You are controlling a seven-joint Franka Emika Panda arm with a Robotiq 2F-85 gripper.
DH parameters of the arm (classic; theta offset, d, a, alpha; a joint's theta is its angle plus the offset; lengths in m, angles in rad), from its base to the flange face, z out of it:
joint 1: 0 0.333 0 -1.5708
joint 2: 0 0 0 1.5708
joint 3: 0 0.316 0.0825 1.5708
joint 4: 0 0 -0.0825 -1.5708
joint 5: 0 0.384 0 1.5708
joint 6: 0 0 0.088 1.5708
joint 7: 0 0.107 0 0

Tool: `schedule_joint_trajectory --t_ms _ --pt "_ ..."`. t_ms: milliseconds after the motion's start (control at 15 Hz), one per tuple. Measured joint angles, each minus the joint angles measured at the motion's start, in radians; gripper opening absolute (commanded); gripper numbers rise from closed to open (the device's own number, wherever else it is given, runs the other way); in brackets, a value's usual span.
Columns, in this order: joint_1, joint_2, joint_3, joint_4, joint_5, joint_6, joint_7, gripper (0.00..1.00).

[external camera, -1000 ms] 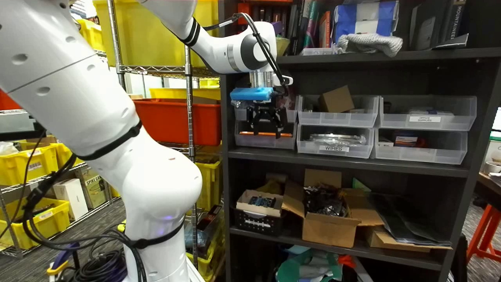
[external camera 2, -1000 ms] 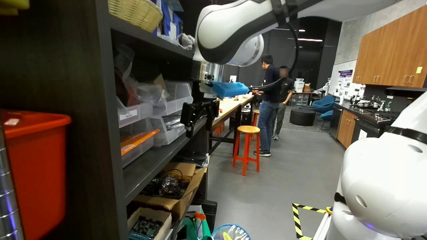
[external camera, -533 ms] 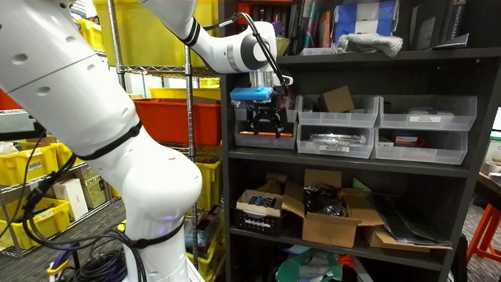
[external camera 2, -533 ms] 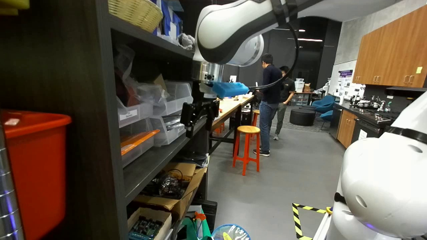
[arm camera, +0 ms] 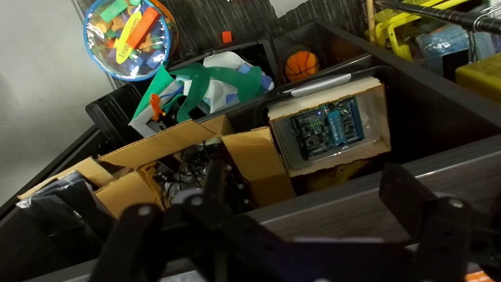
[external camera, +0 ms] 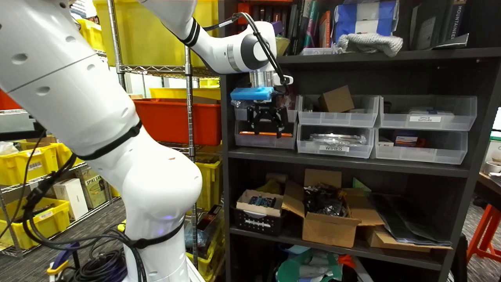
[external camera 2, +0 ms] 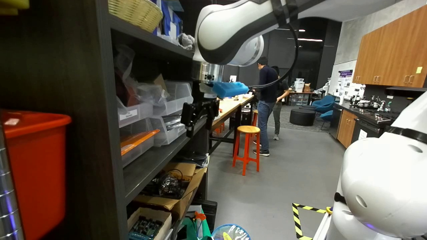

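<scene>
You held nothing, any grasp still undone, your jaws parted wide near the clear plastic bins (external camera: 336, 119).

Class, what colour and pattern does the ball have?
The ball is orange with dark lines; best seen in the wrist view.

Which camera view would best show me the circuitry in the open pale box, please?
The wrist view: it looks down into the pale box, so the circuitry appears largest and clearest. Both exterior views show it too, but smaller and more slanted.
</scene>
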Motion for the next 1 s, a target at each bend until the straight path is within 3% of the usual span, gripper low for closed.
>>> schedule_joint_trajectory --t_ms 667,1000 --pt "-0.005 -0.007 0.003 -0.092 -0.18 0.3 -0.026 1.0" --pt "0.013 -0.067 -0.082 -0.177 -0.163 0.488 -0.191 1.0"
